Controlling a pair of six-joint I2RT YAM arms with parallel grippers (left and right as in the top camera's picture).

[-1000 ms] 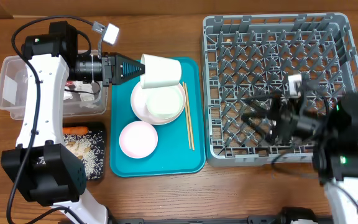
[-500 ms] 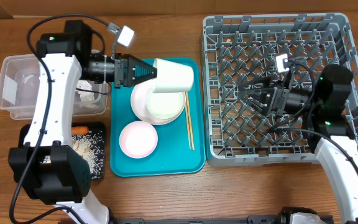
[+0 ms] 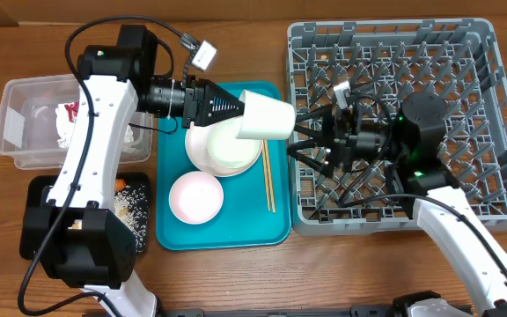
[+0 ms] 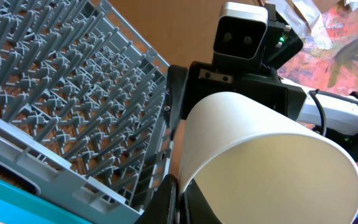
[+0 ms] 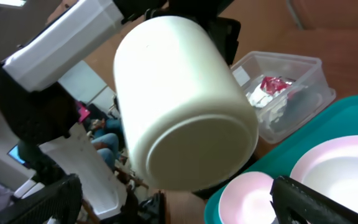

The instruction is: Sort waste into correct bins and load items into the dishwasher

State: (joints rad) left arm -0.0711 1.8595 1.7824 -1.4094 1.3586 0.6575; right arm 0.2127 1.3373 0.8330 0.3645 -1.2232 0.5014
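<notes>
- The left tool (image 3: 238, 107) is clenched on a white cup (image 3: 267, 119) at the cup's mouth end; the cup is held on its side, off the tabletop, above the upper right corner of the teal tray (image 3: 236, 233).
- The cup's flat base is turned toward the right tool (image 3: 299, 134); that tool is spread wide and grasps nothing; its fingers (image 3: 300, 117) stand just beside the base at the left edge of the dish rack (image 3: 465, 53); whether they touch the cup cannot be told.
- In the right wrist view the base fills the middle of the frame, between the two dark fingertips at the lower corners.
- On the teal tray, a stack of white dishes (image 3: 223, 150) lies partly under the cup; a pale pink plate (image 3: 194, 195) lies below it in the frame; a pair of chopsticks (image 3: 268, 180) lies to the right of both.
- At the left of the frame, a clear tub (image 3: 25, 150) holds white napkins (image 3: 60, 128) and a red wrapper (image 3: 70, 110); below it, a black tray (image 3: 139, 239) carries rice (image 3: 130, 211) and a carrot (image 3: 119, 183).
</notes>
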